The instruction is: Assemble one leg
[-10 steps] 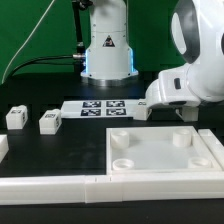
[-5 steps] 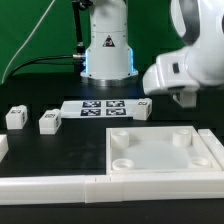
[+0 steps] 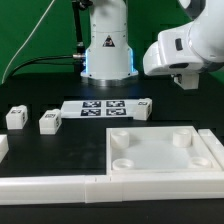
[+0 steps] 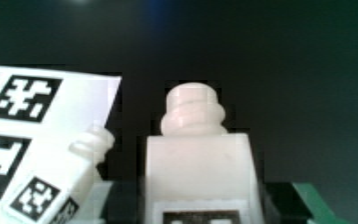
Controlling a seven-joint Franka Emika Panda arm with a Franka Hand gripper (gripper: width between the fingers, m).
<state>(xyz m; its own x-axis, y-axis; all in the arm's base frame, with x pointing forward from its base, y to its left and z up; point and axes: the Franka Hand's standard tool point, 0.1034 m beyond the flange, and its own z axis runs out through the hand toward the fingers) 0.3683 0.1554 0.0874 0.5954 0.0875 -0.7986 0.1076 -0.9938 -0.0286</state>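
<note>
In the wrist view my gripper is shut on the leg. The leg is a chunky white block with a rounded peg at its far end and a black-and-white marker near my dark fingers. In the exterior view the gripper hangs high above the far right corner of the large white panel. There I can make out the held leg under the hand. Another leg lies at the right end of the marker board; it also shows in the wrist view.
Two more white legs stand at the exterior view's left. A long white rail lies along the front edge. The robot base stands behind the marker board, which also shows in the wrist view.
My gripper has risen from just above the table near the panel's far right corner. It has hardly moved sideways in the exterior view. The parts on the table have not moved.
</note>
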